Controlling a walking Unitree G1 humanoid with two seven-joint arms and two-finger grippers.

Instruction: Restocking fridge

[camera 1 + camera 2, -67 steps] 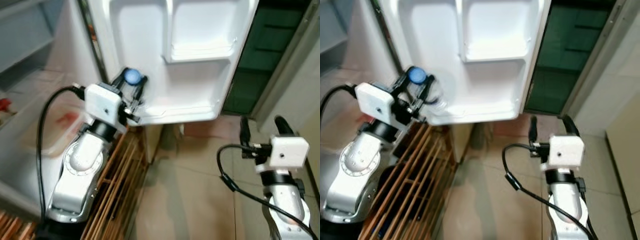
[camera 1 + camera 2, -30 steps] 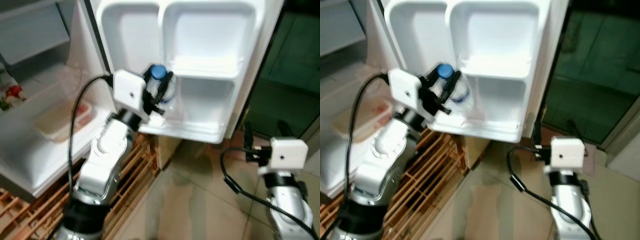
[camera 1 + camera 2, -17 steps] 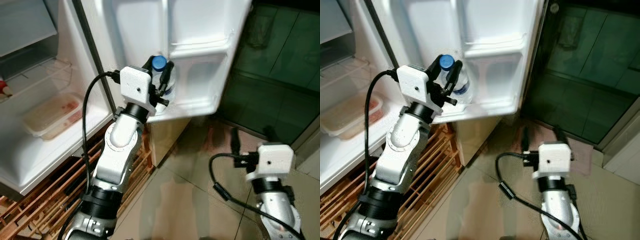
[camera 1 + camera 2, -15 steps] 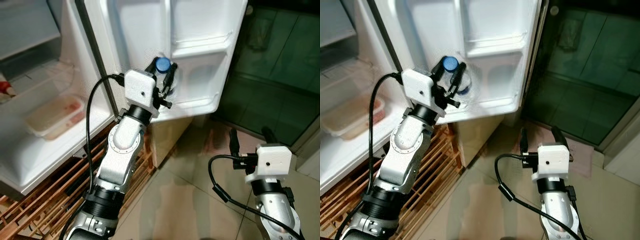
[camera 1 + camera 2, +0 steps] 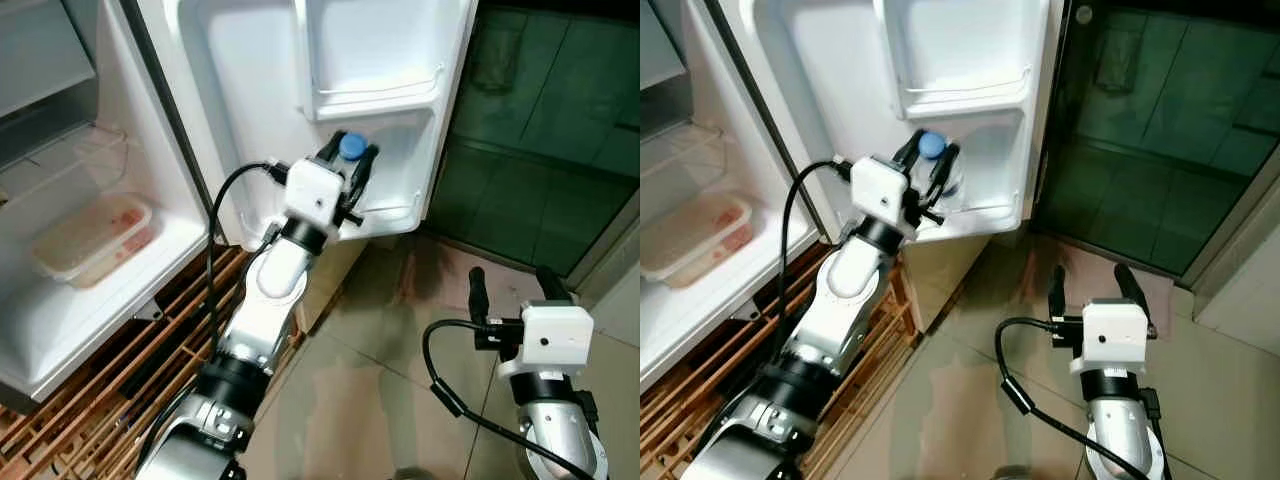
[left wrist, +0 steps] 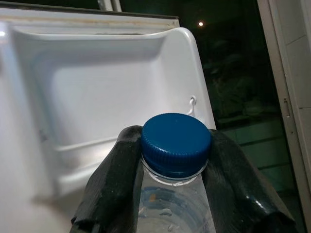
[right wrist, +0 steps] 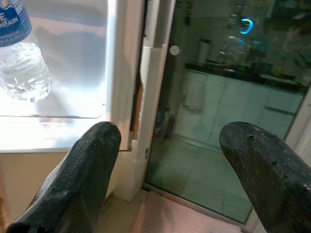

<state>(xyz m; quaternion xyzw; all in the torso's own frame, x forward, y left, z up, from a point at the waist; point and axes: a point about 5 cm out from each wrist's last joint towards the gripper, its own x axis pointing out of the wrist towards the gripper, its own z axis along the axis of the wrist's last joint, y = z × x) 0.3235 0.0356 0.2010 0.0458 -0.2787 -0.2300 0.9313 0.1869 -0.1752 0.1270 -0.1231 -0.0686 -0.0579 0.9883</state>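
A clear water bottle (image 5: 349, 168) with a blue cap (image 6: 176, 143) is held upright in my left gripper (image 5: 352, 163), which is shut on its neck. The bottle hangs in front of the lower shelf (image 5: 392, 212) of the open white fridge door (image 5: 350, 90). In the right wrist view the bottle's base (image 7: 22, 60) shows just above the shelf floor. My right gripper (image 5: 508, 287) stands open low over the floor, to the right of the door, holding nothing.
The fridge interior on the left holds a clear tray (image 5: 88, 237) with reddish food on a white shelf. A wooden slatted rack (image 5: 110, 400) lies below it. A dark glass door (image 5: 545, 130) stands right of the fridge door. Tiled floor (image 5: 380, 390) spreads between my arms.
The camera has shifted. My left gripper has carried the bottle rightward across the front of the door's lower shelf. The right arm has hardly moved.
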